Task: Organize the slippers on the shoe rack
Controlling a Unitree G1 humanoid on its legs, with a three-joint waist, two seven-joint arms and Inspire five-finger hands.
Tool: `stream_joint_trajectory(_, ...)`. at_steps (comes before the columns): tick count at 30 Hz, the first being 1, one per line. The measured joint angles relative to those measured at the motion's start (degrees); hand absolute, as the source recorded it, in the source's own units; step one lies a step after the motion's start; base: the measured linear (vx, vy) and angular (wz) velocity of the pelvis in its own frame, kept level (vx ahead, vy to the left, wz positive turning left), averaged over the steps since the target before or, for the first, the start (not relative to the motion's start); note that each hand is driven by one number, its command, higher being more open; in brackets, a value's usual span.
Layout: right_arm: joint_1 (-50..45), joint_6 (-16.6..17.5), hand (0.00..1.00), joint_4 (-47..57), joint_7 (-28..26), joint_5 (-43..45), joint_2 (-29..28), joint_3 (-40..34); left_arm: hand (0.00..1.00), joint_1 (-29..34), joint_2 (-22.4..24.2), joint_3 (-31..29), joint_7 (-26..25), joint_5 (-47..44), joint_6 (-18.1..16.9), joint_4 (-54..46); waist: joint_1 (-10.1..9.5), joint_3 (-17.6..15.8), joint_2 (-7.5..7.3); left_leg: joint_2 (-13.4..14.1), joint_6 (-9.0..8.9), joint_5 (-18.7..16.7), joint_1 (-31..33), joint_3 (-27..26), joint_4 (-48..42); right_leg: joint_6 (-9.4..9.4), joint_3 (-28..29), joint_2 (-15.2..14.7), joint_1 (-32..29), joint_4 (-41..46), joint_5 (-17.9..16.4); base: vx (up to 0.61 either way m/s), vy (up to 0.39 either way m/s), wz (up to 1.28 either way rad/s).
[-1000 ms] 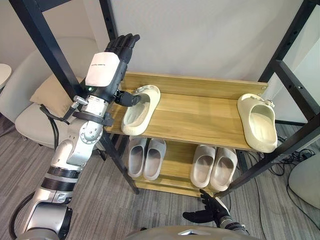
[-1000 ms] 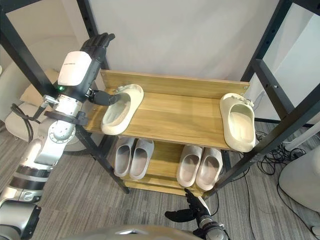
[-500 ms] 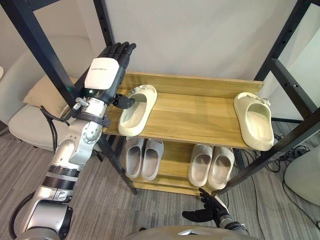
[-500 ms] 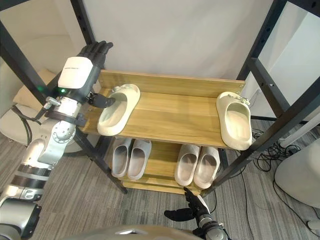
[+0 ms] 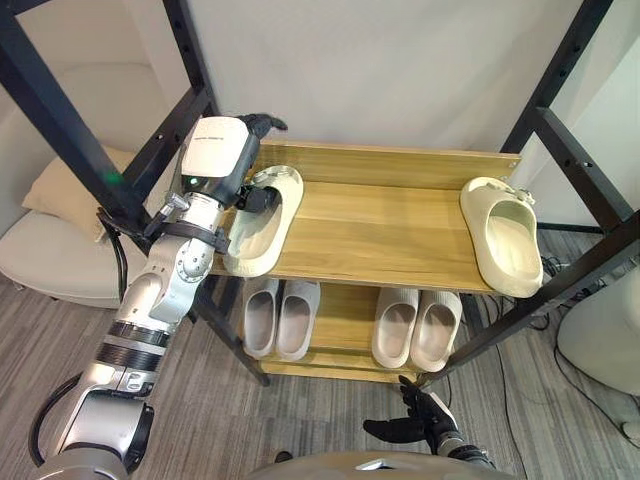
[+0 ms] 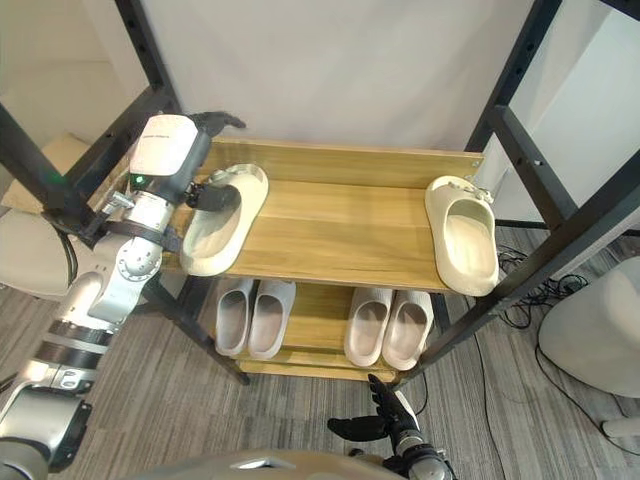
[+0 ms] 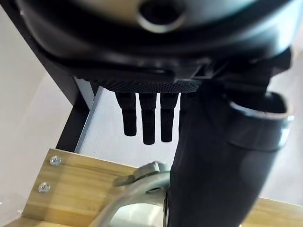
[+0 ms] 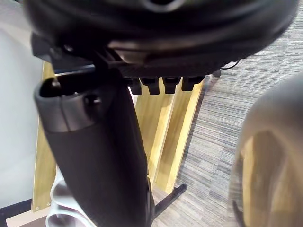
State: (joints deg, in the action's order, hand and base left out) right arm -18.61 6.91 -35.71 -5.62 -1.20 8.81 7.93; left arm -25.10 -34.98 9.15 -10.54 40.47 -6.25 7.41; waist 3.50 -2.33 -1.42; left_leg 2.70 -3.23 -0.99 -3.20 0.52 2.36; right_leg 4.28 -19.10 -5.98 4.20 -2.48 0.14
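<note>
Centrally, a shoe rack with a black metal frame (image 5: 560, 150) stands against a plain white wall (image 5: 400, 70) on a grey wood-grain floor (image 5: 250, 420). A pale beige upholstered seat (image 5: 40, 255) with a tan cushion (image 5: 55, 190) sits beside the rack's left end.

The rack carries two light wooden boards. The upper wooden shelf (image 5: 380, 235) has a raised back lip, and the lower wooden shelf (image 5: 345, 310) lies directly beneath it.

Two cream moulded-foam slippers lie on the upper shelf, well apart. The left cream slipper (image 5: 262, 225) rests at the left end, its heel reaching the front edge and its toe angled toward the back lip. The right cream slipper (image 5: 505, 250) rests at the right end, its heel slightly overhanging the front edge. On the lower shelf, a left pair of pale grey slippers (image 5: 278, 318) and a right pair of pale beige slippers (image 5: 418, 328) each lie side by side, toes inward.

The left hand (image 5: 222, 150) is raised at the upper shelf's left end. Its fingers (image 7: 147, 120) are extended above the left cream slipper, and its thumb (image 7: 208, 165) reaches down into the slipper's opening. The right hand (image 5: 415, 428) hangs low before the rack, well above the floor, fingers relaxed and spread, holding nothing.
</note>
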Motion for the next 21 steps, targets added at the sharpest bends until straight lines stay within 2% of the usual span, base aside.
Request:
stream_joint_trajectory(8, -0.23, 0.00, 1.00, -0.25, 0.90, -0.01, 0.01, -0.45, 0.00, -0.03, -0.07, 1.64, -0.27, -0.70, 0.11, 2.08, 0.06, -0.10, 0.13, -0.40, 0.28, -0.20, 0.29, -0.30, -0.69, -0.21, 0.23, -0.07, 0.74, -2.35, 2.08, -0.01, 0.022, -0.03)
stream_joint_trajectory(21, -0.04, 0.01, 1.00, -0.28, 0.95, -0.01, 0.07, -1.15, 0.00, 0.02, 0.16, 1.71, -0.27, -1.46, 0.12, 3.09, 0.12, -0.68, 0.71, -0.42, 0.29, -0.20, 0.15, -0.29, -0.84, -0.12, 0.43, -0.07, 0.79, -2.40, 2.52, -0.03, 0.011, -0.01)
